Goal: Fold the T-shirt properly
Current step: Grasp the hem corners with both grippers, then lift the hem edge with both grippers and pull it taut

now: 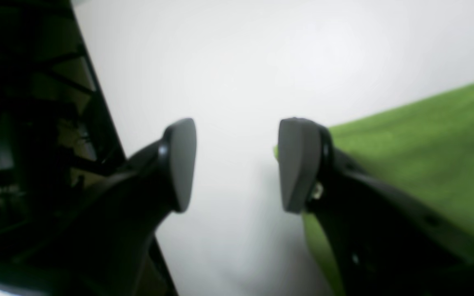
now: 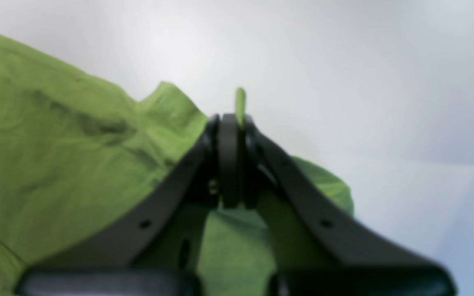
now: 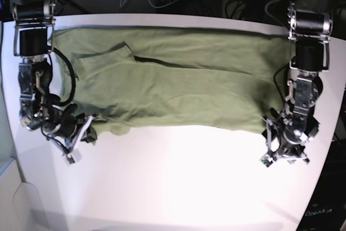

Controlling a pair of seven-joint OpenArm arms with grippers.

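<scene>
We see the wrinkled olive-green cotton T-shirt spread on the white counter; our right tool pinches its edge, our left tool gapes apart beside it.

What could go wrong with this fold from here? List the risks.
1. The right gripper is shut on a thin pinch of the T-shirt while the left gripper is open and empty; pulling now would likely skew the cloth.
2. That pinch may slip.
3. The shirt lies wrinkled, so creases may get folded in.
</scene>
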